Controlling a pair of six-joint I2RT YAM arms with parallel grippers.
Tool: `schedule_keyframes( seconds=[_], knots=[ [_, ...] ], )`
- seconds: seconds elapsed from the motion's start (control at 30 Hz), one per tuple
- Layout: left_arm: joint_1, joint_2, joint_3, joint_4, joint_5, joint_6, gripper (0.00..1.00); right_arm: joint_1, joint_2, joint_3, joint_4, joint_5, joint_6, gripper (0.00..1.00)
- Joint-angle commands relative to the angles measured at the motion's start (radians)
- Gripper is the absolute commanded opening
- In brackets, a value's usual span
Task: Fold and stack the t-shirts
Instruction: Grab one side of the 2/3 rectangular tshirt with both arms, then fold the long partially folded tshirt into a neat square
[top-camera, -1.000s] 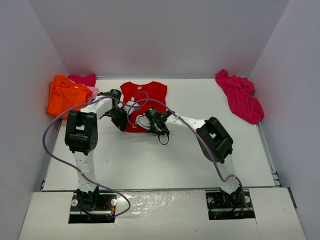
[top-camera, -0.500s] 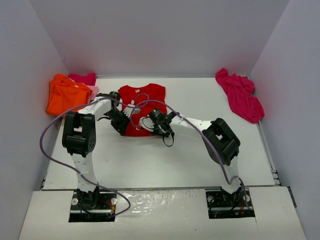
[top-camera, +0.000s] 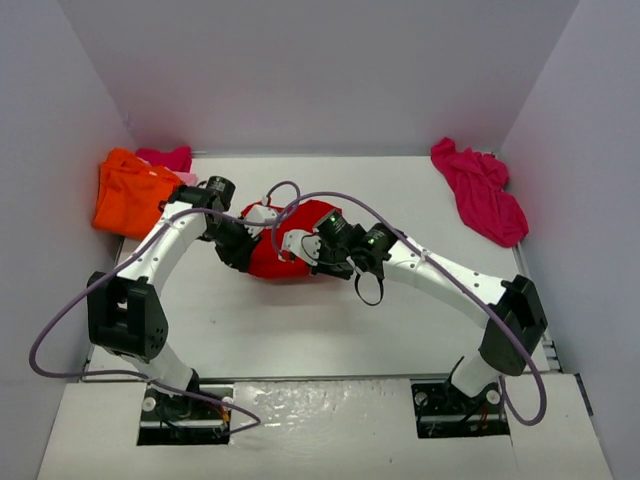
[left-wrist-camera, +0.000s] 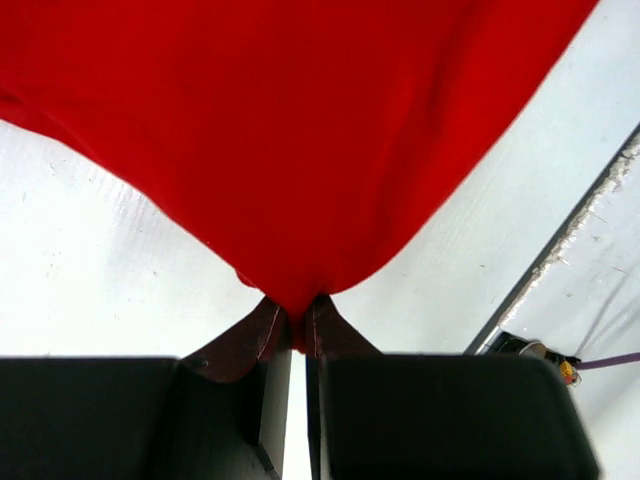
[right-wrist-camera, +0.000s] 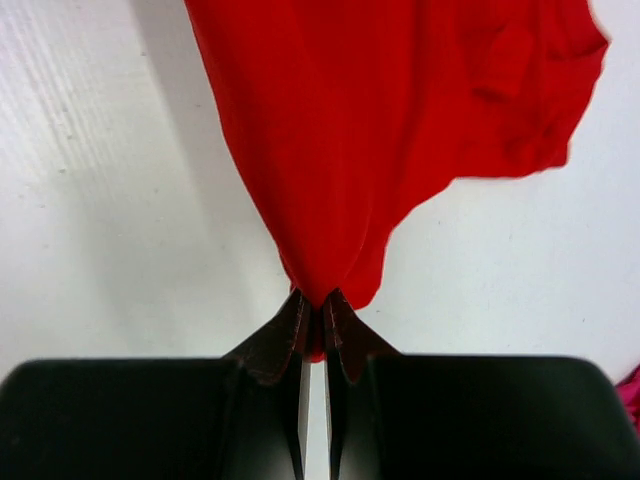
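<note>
Left fingers (left-wrist-camera: 250, 342) and right fingers (right-wrist-camera: 278, 342) each pinched tight on a fold of the red t-shirt (left-wrist-camera: 300, 130).

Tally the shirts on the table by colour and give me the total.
red shirt: 1
orange shirt: 1
pink shirts: 3, the right pink shirt and the two left pink shirts, partly hidden behind the orange one
Total: 5
</note>
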Motion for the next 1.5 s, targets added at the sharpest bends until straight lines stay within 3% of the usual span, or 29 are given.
schedule_keyframes(
  seconds=[0.0, 0.2, 0.67, 0.93, 1.2, 1.47],
  knots=[
    [-0.012, -0.063, 0.038, -0.046, 0.016, -0.017, 0.00, 0.009, -0.036, 0.042, -0.045, 0.011, -0.008, 0.00],
    [-0.012, 0.027, 0.148, -0.009, -0.012, -0.047, 0.00, -0.002, 0.048, 0.118, -0.020, 0.127, -0.072, 0.00],
    [-0.007, 0.209, 0.349, 0.163, -0.158, -0.113, 0.00, -0.203, 0.282, 0.359, 0.065, 0.205, -0.085, 0.00],
    [0.036, 0.288, 0.387, 0.280, -0.214, -0.168, 0.00, -0.215, 0.390, 0.421, 0.123, 0.239, -0.088, 0.00],
    [0.054, 0.279, 0.395, 0.451, -0.287, -0.237, 0.00, -0.220, 0.503, 0.500, 0.254, 0.398, -0.084, 0.00],
    [0.072, 0.463, 0.578, 0.454, -0.378, -0.262, 0.00, -0.251, 0.669, 0.635, 0.345, 0.454, -0.076, 0.00]
  ],
)
